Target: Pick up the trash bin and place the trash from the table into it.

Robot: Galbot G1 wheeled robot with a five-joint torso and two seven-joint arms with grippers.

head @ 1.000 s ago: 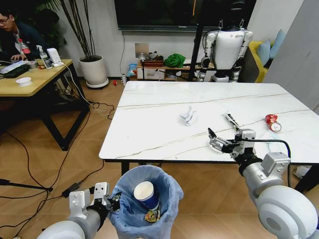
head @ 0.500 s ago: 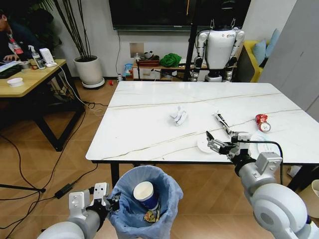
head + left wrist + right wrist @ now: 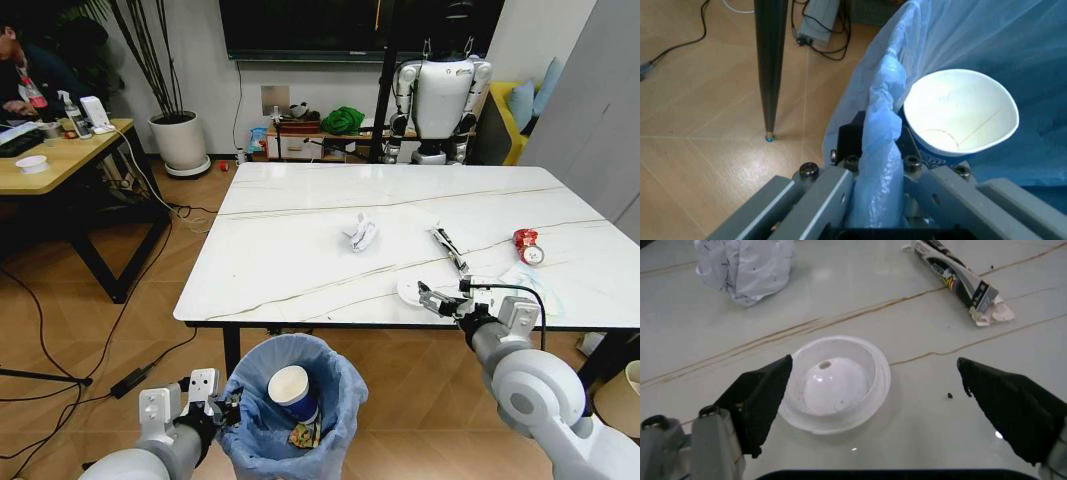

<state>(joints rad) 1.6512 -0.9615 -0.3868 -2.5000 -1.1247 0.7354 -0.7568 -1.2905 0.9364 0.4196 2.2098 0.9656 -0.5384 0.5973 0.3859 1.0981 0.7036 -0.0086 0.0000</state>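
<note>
The left tool (image 3: pixel 226 408) is pinching the trash bin (image 3: pixel 292 400) bag's rim, while the right tool (image 3: pixel 433 302), spread wide, is hovering over the white lid (image 3: pixel 835 383) on the tabletop (image 3: pixel 300 250).

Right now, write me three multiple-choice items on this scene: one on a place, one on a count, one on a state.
1. Where is the paper cup?
A. On the table
B. Inside the trash bin
C. On the floor

2. How many pieces of litter lie on the table?
A. Two
B. Five
C. Eight

3. How is the right gripper?
A. Open above the white lid
B. Shut on the red can
C. Shut on the crumpled paper

Answers:
1. B: the head view shows the cup in the blue-bagged trash bin, whose rim the left gripper clamps.
2. B: crumpled paper, stick wrapper, white lid, red can and pale mask.
3. A: the right wrist view shows its jaws spread either side of the lid.
</note>
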